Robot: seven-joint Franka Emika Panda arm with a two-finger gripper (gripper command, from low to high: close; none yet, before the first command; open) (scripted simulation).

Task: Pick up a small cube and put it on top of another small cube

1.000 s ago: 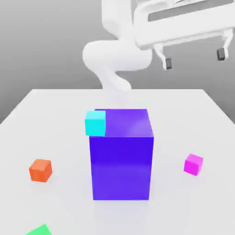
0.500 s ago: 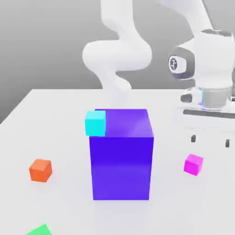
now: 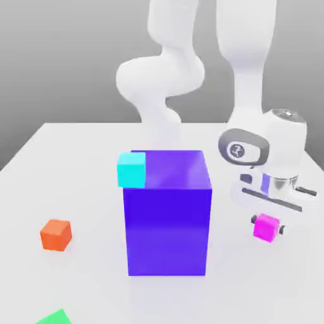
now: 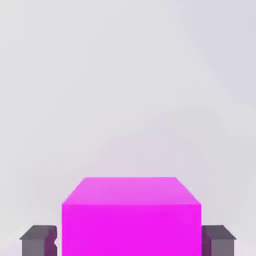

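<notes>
The small cube (image 3: pixel 266 227) is bright magenta-pink and rests on the white table (image 3: pixel 76 158) at the exterior view's right, beside the big blue-violet block (image 3: pixel 167 221). My gripper (image 3: pixel 267 225) has come straight down over it, with a dark finger beside each of two opposite sides. In the hand view the small cube (image 4: pixel 131 215) sits between the two grey fingers (image 4: pixel 37 240), which do not yet press its flanks. The gripper is not yet shut on the cube, which still sits on the table.
A cyan cube (image 3: pixel 131 169) is at the block's upper corner on the exterior view's left. An orange cube (image 3: pixel 56 235) lies on the table farther left. A green piece (image 3: pixel 54 317) peeks in at the front edge.
The arm swung down from high above to the magenta cube. Its fingers, wide apart before, are now on either side of the cube, not yet shut on it.
</notes>
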